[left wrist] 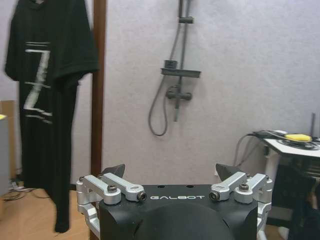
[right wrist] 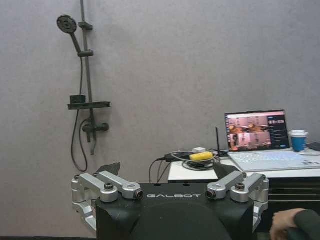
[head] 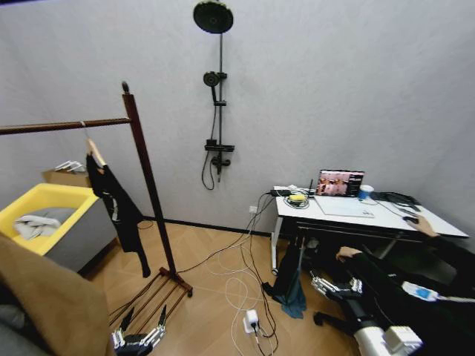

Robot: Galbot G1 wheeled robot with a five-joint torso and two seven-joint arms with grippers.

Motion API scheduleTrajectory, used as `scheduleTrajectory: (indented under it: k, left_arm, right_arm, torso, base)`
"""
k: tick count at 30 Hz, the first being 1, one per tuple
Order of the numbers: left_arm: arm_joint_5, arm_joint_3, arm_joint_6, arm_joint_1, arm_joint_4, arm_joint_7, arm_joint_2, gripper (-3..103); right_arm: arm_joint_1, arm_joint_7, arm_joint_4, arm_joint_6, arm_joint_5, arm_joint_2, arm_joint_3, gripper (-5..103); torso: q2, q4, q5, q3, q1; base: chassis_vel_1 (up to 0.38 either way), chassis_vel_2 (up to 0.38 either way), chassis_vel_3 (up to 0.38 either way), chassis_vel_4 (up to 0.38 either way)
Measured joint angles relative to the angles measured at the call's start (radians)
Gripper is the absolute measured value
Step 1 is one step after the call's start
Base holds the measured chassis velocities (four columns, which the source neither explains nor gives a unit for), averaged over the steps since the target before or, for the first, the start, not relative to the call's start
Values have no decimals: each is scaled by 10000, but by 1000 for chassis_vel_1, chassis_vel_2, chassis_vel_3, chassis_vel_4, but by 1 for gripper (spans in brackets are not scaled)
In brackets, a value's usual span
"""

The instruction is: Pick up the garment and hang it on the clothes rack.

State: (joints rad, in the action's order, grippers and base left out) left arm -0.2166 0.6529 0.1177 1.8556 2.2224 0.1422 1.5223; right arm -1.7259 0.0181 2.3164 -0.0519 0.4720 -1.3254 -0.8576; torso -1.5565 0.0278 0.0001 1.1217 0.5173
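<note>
The garment (head: 115, 204) hangs limp and light from its hanger on the clothes rack (head: 145, 174); I judge the stiff hanger the best hold. My left gripper (left wrist: 170, 172) and right gripper (right wrist: 167, 170) both have jaws spread wide, empty.

We read "GALBOT" in pale letters on the black housing of the left gripper (left wrist: 170, 172) and likewise on the right gripper (right wrist: 168, 171).
</note>
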Motion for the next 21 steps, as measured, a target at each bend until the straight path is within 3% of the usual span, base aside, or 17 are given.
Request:
scheduleTrajectory:
  k: [12,21]
  left_arm:
    - [0,-1,0,-1,0,1,0,100]
    - [0,4,0,1,0,-1,0,100]
  right_arm:
    - [0,-1,0,0,0,0,0,100]
    - [1,0,0,0,0,0,0,100]
  torso:
    - [1,3,-1,1,5]
    - [1,-3,-4,0,3]
  base:
    - [-85,-130,-139,-95]
    - [178,-128,-193,115]
